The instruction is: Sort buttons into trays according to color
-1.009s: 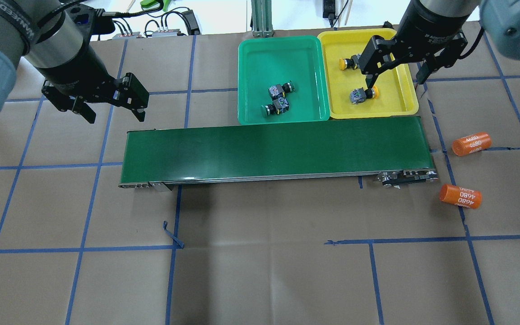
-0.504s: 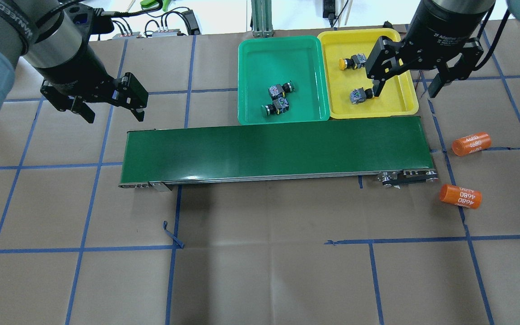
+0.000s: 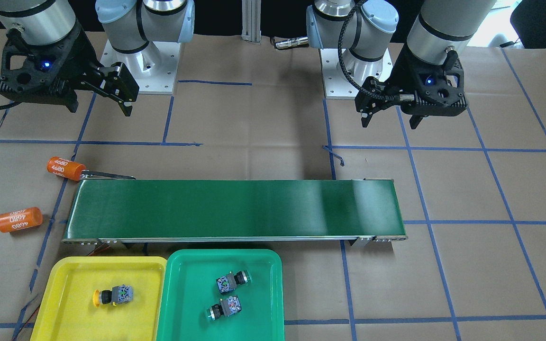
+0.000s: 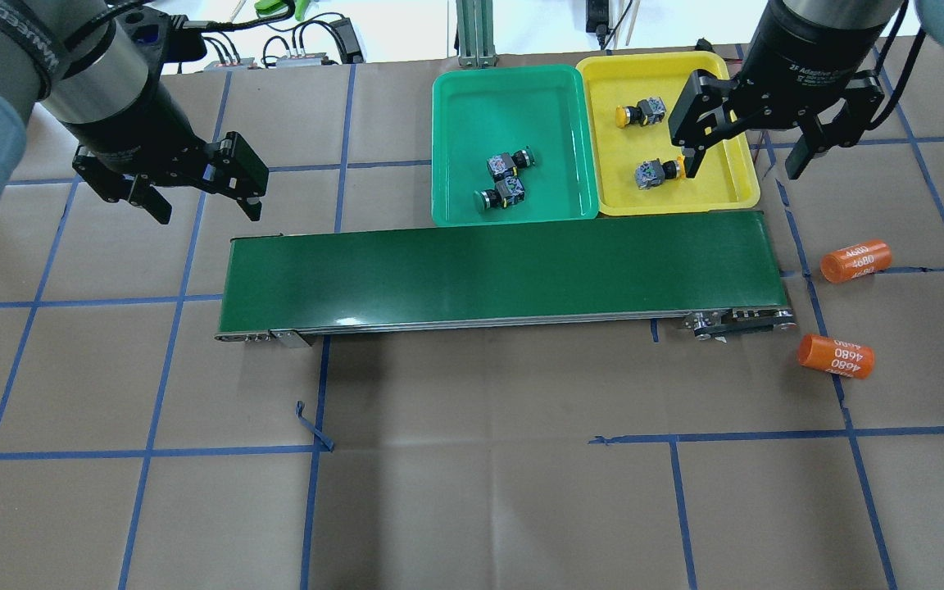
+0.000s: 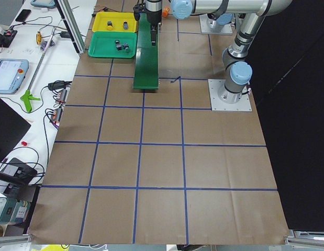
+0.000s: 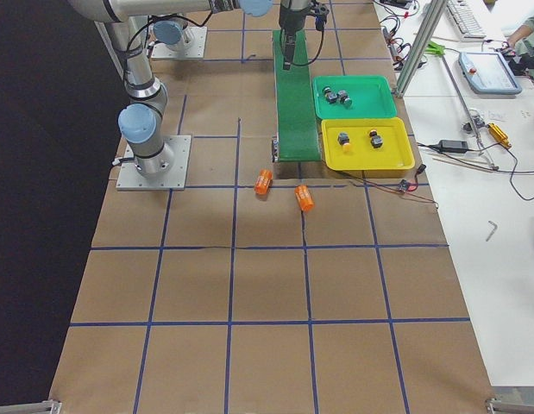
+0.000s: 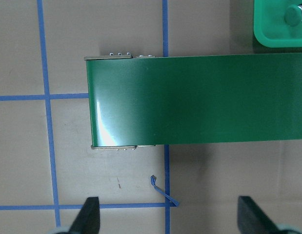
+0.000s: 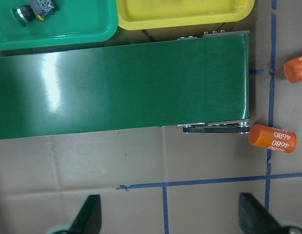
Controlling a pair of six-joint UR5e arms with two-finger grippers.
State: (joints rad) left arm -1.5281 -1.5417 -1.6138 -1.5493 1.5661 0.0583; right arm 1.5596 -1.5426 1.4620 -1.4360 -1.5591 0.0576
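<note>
Inside the shallow bright-yellow plastic tray (image 4: pixel 714 190), two yellow-capped push-button switches (image 4: pixel 640 112) are seen lying; two green-capped switches (image 4: pixel 510 162) are held in the adjoining bright-green tray (image 4: pixel 480 106). Sorting is judged finished, no unsorted button being visible. The right gripper (image 4: pixel 741 172) and left gripper (image 4: pixel 208 215) are spread apart, nothing being held.

I see a bright yellow tray (image 4: pixel 607 164) with yellow-capped buttons (image 4: pixel 640 113) and a bright green tray (image 4: pixel 472 123) with green-capped buttons (image 3: pixel 232 281), all black-collared. The conveyor belt (image 4: pixel 496 266) is dark green. The cylinders (image 4: pixel 855 261) are orange with white "4680" print, and the brown table paper (image 4: pixel 480 508) has a blue tape grid.
</note>
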